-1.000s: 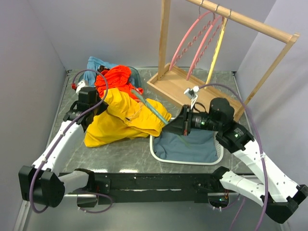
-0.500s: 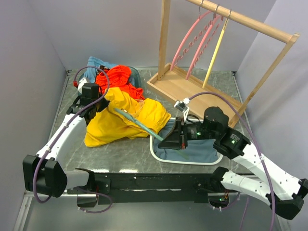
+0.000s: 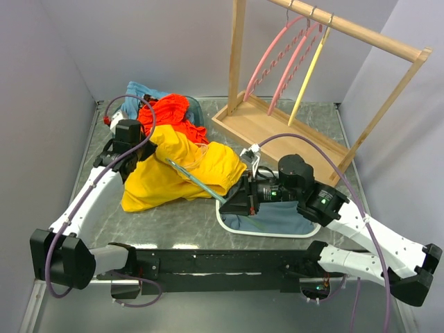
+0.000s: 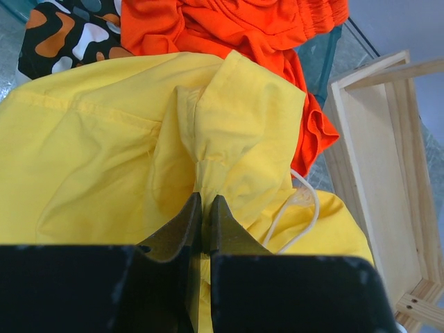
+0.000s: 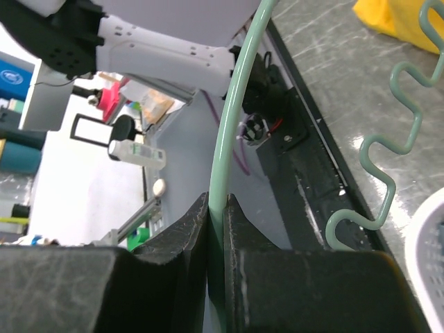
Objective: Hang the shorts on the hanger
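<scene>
A large bright yellow pair of soft fabric shorts (image 3: pixel 177 173) lies crumpled on the grey marbled bench (image 3: pixel 173 225), left of centre. Its far edge overlaps a ruffled orange-red garment (image 3: pixel 170 114). The left fingers (image 4: pixel 186 223) are pressed together on a bunched fold of the yellow cloth near a seam. From above, that grip is mostly hidden behind the black wrist. A white drawstring (image 4: pixel 307 208) loops out of the fabric. Beyond it, a black, orange and white patterned cloth (image 4: pixel 69 35) is cut off by the picture's edge.

The teal-green arched plastic hanger (image 3: pixel 198 182) slants over the right part of the shorts. The right fingers (image 5: pixel 191 232) are clamped on its smooth outer rod, and the wavy inner bar (image 5: pixel 395 125) hangs free beside them. Its hook cannot be made out, and from above only a thin teal line shows.

Under the right wrist, a white-rimmed basket (image 3: pixel 220 216) holds a blue-grey cloth (image 3: pixel 281 216), partly covered by the arm. Behind it, a wooden rack (image 3: pixel 238 62) carries two pink hangers (image 3: pixel 267 62) and a yellow hanger (image 3: pixel 305 80).
</scene>
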